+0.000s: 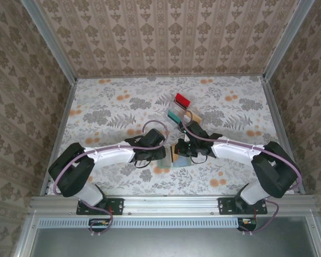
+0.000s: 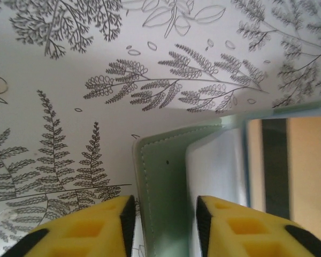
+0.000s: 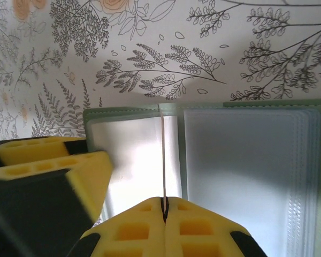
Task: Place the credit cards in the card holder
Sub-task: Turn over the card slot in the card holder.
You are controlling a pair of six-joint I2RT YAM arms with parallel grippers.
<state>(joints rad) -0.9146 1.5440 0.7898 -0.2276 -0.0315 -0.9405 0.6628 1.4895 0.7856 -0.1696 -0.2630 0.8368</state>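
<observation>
I am judging the task as barely begun: the card holder (image 3: pixel 241 176) is lying open between the arms with one tan card (image 2: pixel 307 171) held over it, while the other credit cards (image 1: pixel 182 100) are waiting farther back. My right gripper (image 3: pixel 164 202) is pinching shut on that card, and my left gripper (image 2: pixel 163 211) is standing apart astride the holder's green cover. All is resting on a flowered table cloth (image 1: pixel 112 107) between wallpapered walls (image 1: pixel 166 37).

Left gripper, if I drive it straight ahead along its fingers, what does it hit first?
The card holder: its green cover edge lies straight ahead, in line with the gap of the left gripper. Depth is unclear, but it looks close.
</observation>
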